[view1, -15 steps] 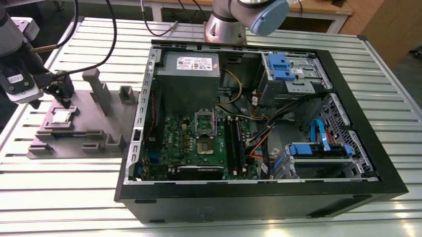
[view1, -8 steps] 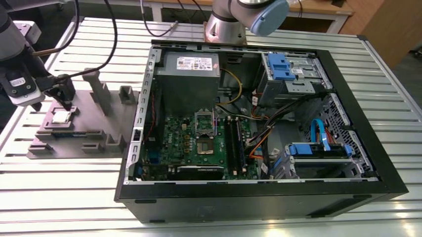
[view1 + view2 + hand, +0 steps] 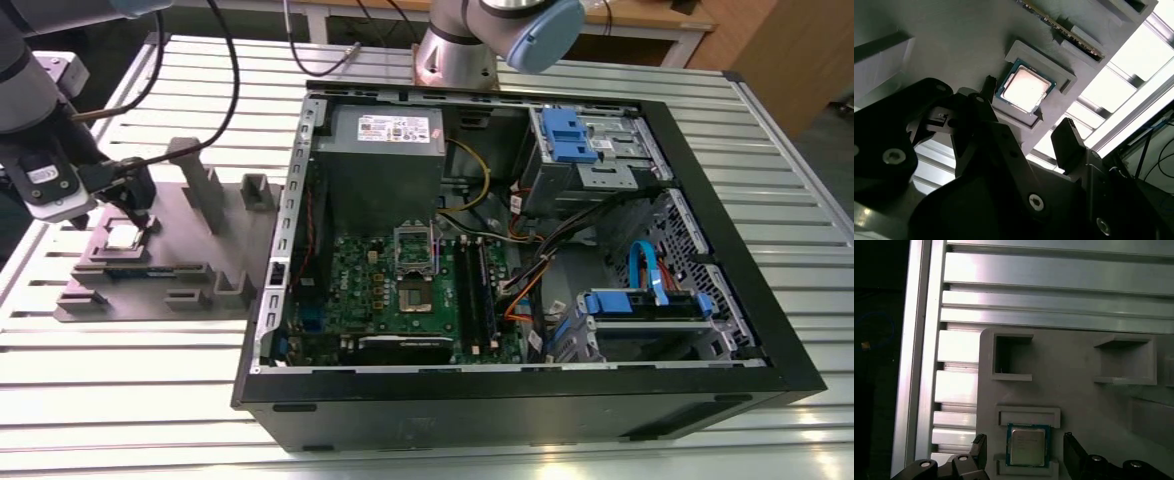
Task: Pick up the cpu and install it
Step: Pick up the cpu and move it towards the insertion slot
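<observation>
Toward the exterior view's left edge of the one grey fixture [image 3: 167, 262]: one cpu [image 3: 124, 236] [image 3: 1025, 89] [image 3: 1027, 445] flat in a raised pocket, silver top up | one gripper [image 3: 134, 215] [image 3: 1026, 102] [image 3: 1025, 450] above it, two fingers [image 3: 1068, 137] spread wide, one on either side, gripping nothing | one open computer case [image 3: 534, 400] beside the fixture on the slatted table [image 3: 134, 385].

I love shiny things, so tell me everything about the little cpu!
The cpu is a small flat square with a shiny silver metal top and a dark greenish edge. It lies flat, top up, in a shallow pocket of the grey holder. The open claw hangs over it, one finger on each side, not gripping it.
</observation>
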Motion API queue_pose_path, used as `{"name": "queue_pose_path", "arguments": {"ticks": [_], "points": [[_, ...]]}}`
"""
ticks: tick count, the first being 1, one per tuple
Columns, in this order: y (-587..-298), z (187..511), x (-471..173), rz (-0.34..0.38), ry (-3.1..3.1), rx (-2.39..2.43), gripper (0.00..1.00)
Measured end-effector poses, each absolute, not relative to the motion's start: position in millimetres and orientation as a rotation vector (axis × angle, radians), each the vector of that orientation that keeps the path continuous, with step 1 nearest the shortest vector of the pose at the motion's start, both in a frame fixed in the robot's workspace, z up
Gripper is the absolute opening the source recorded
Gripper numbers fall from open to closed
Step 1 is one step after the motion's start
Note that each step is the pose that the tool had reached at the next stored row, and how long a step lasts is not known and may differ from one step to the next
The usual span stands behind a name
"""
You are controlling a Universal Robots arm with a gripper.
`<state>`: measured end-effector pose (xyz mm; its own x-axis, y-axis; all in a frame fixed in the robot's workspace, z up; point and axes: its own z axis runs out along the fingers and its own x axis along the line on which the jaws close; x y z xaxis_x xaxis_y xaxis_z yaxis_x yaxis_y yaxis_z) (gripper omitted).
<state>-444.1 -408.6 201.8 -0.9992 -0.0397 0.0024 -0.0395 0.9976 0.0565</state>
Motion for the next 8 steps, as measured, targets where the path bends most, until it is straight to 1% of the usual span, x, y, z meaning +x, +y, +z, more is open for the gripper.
{"name": "queue_pose_path", "arguments": {"ticks": [8], "points": [[-408.6, 195.3, -444.1, -0.088, -3.136, 0.060, 0.71]]}}
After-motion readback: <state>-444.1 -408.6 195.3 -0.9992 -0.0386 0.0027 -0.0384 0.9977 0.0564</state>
